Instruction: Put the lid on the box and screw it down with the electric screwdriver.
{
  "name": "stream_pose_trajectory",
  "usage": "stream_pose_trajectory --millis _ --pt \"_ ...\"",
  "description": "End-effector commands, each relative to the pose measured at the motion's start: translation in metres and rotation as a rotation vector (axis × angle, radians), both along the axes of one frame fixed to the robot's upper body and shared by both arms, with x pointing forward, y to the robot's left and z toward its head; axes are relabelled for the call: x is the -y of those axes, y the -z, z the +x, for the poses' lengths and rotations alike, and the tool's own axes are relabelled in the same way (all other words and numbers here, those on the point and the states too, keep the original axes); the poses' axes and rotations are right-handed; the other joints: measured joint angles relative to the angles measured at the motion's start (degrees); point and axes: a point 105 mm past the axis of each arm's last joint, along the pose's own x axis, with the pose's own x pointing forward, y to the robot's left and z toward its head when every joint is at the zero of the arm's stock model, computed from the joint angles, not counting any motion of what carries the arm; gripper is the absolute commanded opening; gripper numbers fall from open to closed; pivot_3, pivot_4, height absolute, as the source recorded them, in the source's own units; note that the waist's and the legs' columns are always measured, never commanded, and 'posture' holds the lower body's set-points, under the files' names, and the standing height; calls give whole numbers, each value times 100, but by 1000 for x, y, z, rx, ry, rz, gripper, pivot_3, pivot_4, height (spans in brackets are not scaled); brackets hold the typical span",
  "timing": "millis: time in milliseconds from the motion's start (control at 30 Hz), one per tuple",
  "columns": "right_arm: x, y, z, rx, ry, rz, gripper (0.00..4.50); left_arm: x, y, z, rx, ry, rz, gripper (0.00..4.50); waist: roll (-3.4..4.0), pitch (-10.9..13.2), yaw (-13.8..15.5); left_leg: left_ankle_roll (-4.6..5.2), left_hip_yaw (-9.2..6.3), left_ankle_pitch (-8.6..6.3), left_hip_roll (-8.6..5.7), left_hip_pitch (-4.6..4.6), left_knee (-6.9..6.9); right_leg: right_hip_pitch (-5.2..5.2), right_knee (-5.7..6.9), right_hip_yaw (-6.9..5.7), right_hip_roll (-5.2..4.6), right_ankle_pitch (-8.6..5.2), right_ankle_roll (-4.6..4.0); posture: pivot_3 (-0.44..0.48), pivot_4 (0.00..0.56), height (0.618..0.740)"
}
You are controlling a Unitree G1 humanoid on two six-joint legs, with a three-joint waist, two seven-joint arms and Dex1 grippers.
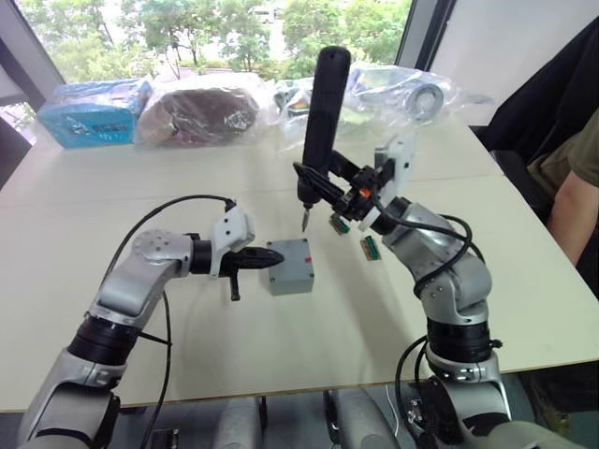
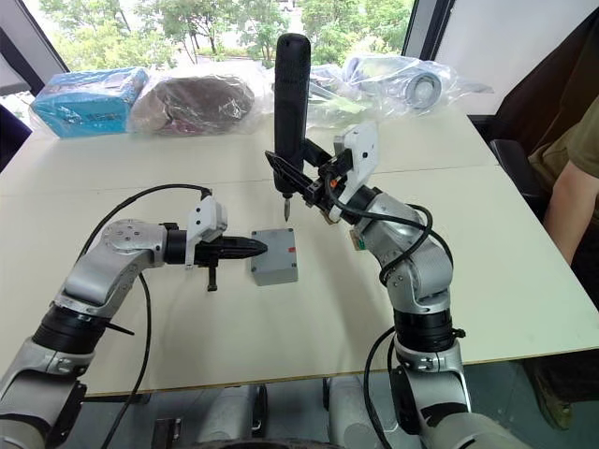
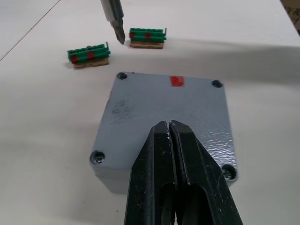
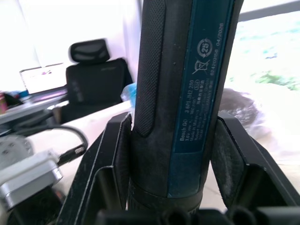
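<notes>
The grey lid (image 3: 164,101), with a red mark near its right edge, lies flat on top of the grey box (image 1: 293,280) at mid-table. My left gripper (image 3: 169,127) is shut with nothing in it, its tips over the lid's left edge; I cannot tell whether they touch it. My right gripper (image 1: 323,184) is shut on the electric screwdriver (image 1: 324,103), which it holds upright. The metal bit (image 3: 115,23) points down and hangs above the table just behind the box's far right corner. Screw holes show at the lid's corners.
Two small green terminal blocks (image 3: 89,55) (image 3: 147,37) lie on the table to the right of the box. Plastic bags (image 1: 201,108) and a blue packet (image 1: 94,112) line the far edge. A person (image 1: 576,187) sits at the right side.
</notes>
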Motion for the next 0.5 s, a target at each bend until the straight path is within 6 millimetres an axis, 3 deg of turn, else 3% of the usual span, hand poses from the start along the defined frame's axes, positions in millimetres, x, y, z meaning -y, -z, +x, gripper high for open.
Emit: stream_pose_trajectory --millis 33,500 --pt "-6 -10 -9 93 0 23 1853 2 2 4 16 2 22 0 0 0 1 0 0 0 0 -1 0 0 0 0 0 0 0 0 150 740" --pt "-3 12 -2 99 51 -14 1853 1 6 7 12 5 32 0 0 0 3 -3 1 2 -1 14 0 15 0 1 -2 0 0 0 150 740"
